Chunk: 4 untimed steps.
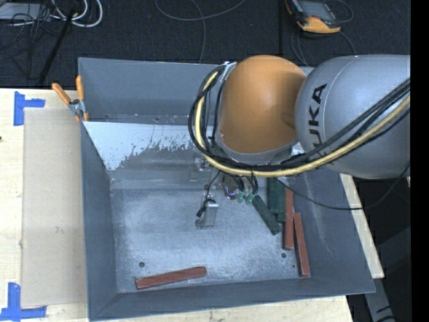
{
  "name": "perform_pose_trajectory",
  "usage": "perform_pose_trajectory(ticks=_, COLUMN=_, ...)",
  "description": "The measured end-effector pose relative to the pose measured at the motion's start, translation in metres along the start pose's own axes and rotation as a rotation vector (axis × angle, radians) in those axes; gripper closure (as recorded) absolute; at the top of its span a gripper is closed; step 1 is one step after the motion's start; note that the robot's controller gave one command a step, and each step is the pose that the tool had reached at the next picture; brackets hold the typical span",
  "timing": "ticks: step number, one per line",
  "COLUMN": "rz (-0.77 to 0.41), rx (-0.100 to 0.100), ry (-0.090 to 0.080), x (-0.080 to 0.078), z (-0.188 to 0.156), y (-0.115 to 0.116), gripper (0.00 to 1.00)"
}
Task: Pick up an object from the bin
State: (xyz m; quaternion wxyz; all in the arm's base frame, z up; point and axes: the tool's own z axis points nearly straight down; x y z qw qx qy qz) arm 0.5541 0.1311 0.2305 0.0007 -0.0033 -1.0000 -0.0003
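The arm (355,126) reaches in from the right, its orange cover (258,106) and looped cables (201,129) hanging over the back half of the bin (134,113). Below the cover the gripper (206,217) points down at bare grey floor near the bin's middle. Nothing shows in its grasp, and I cannot tell whether the jaws are apart or together. Nearest to it, on its right, a dark green bar (267,212) lies slanted, its upper end hidden under the wrist. Just beyond the bar, two red sticks (295,237) lie side by side along the right wall, running front to back. A brown stick (171,278) lies flat near the front wall, left of centre and well apart from the gripper, tilted slightly with its right end higher in the view.
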Motion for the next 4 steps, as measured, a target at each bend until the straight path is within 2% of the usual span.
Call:
perform_pose_trajectory(ticks=1, rz=-0.034, rx=0.004, ry=0.014, x=0.083, z=0.085, y=-0.009, gripper=0.00)
perform_pose_trajectory(ticks=2, rz=-0.100, rx=-0.002, ry=-0.020, x=0.078, z=0.161, y=-0.002, gripper=0.00)
perform_pose_trajectory(ticks=3, rz=-0.100, rx=0.000, ry=-0.002, x=0.083, z=0.161, y=-0.002, gripper=1.00)
perform_pose_trajectory(ticks=4, rz=-0.130, rx=0.000, ry=-0.010, x=0.058, z=0.017, y=-0.021, gripper=1.00)
